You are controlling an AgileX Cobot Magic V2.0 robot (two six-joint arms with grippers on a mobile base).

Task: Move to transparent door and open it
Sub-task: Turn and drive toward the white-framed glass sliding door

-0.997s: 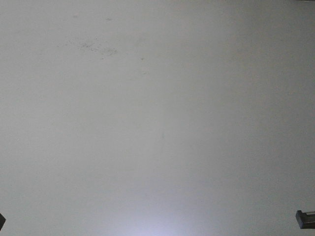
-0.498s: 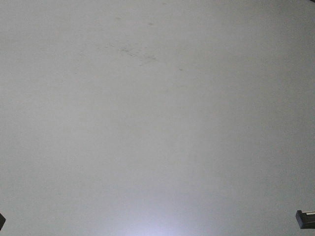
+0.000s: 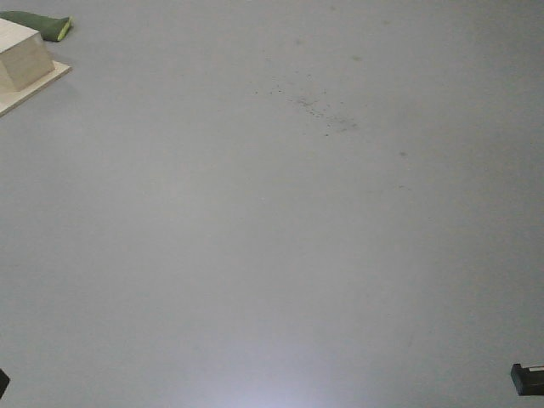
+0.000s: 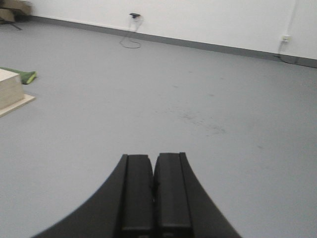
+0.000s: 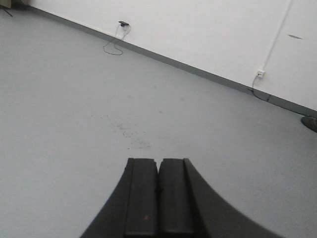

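The transparent door is out of view in every frame. My left gripper is shut with nothing between its black fingers, held above bare grey floor. My right gripper is likewise shut and holds nothing, pointing over the floor toward a white wall. In the front view a dark bit of the robot shows at each lower corner.
A pale wooden block on a board lies on the floor at the left, with a green item behind it. Dark specks mark the floor. Wall sockets with cables sit along the grey skirting.
The front view has swung: the floor specks drifted right and down, and the wooden block and green item came into view at the upper left.
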